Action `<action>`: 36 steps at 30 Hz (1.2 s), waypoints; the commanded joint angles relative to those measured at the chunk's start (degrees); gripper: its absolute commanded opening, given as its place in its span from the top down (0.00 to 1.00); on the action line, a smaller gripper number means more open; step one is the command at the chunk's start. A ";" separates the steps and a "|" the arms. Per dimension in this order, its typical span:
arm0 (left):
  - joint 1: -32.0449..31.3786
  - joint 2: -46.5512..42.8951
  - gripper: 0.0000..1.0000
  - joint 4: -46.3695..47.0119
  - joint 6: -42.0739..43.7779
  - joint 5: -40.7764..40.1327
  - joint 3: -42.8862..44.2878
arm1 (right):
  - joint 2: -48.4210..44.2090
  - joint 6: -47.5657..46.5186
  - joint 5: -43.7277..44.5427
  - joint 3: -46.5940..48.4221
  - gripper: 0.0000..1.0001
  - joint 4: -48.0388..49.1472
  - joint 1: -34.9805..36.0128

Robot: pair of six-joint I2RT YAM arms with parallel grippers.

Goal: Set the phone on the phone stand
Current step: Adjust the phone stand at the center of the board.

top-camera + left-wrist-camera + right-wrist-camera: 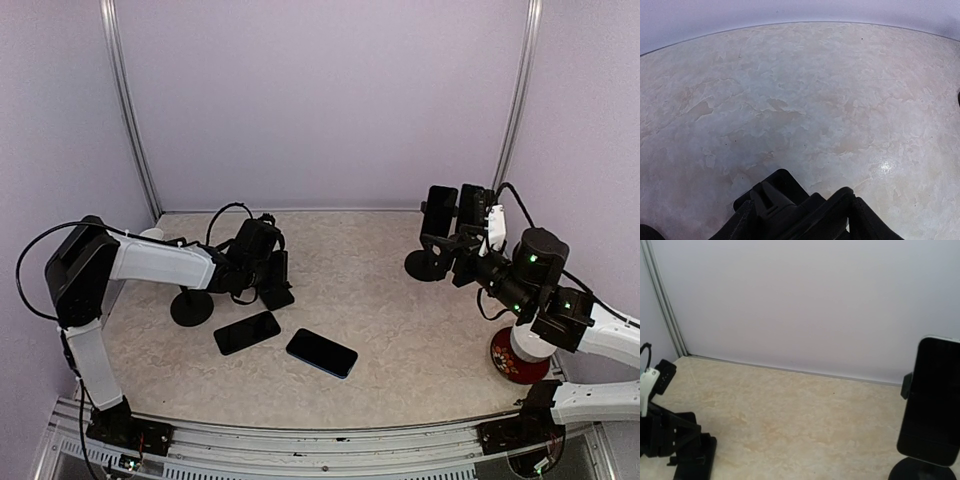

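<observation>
A beige marbled bench (400,330) with pale walls on three sides and two robot arms rising from its near edge. Towards the far right corner, one phone stand (428,266) already carries an upright phone (440,208), screen dark, so that part looks done. Two more phones lie flat near the near edge, left of centre: a black phone (247,332) and, just beside it to the right, a blue phone (322,352). Neither is lifted or touched. A second stand (192,308), with a round black base, sits near the left edge, and its top is hidden under the left arm. The left gripper (268,270) hangs low just right of that stand and just beyond the black phone, over a small dark piece I cannot make out. Its fingers (771,200) look partly drawn together, but I cannot tell whether they hold anything. The right gripper (470,225) waits just beside the mounted phone with its jaws spread wide and nothing in them. By my reckoning, what is left is picking up a flat phone and seating it on the left stand.
</observation>
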 commanded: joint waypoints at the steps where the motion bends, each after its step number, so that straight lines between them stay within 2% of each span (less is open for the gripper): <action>1: 2.11 -3.52 0.43 2.39 5.02 2.66 0.92 | 0.21 -0.15 -0.41 0.12 0.00 1.20 -0.56; 7: 5.85 -3.29 0.42 3.43 7.68 6.35 1.66 | 0.79 0.29 -0.84 0.37 0.00 1.02 -0.62; 13: 6.18 -3.42 0.19 2.87 9.60 8.31 2.33 | 1.01 0.68 -0.90 0.48 0.00 0.34 -0.65; 17: 5.41 -6.99 0.02 2.81 10.55 9.23 2.15 | 1.29 0.70 -0.99 0.24 0.00 0.56 -0.72; 22: 2.12 -14.94 0.01 3.46 14.51 10.11 2.10 | 2.12 0.55 -1.25 -0.71 0.00 2.44 -0.81; 27: 0.13 -23.96 0.01 -0.32 14.44 10.28 1.88 | 3.98 1.07 -2.30 0.06 0.00 2.36 -0.88; 36: -0.06 -47.73 0.01 -8.88 12.25 5.64 -8.99 | 5.24 0.35 -3.98 0.09 0.00 3.34 -1.08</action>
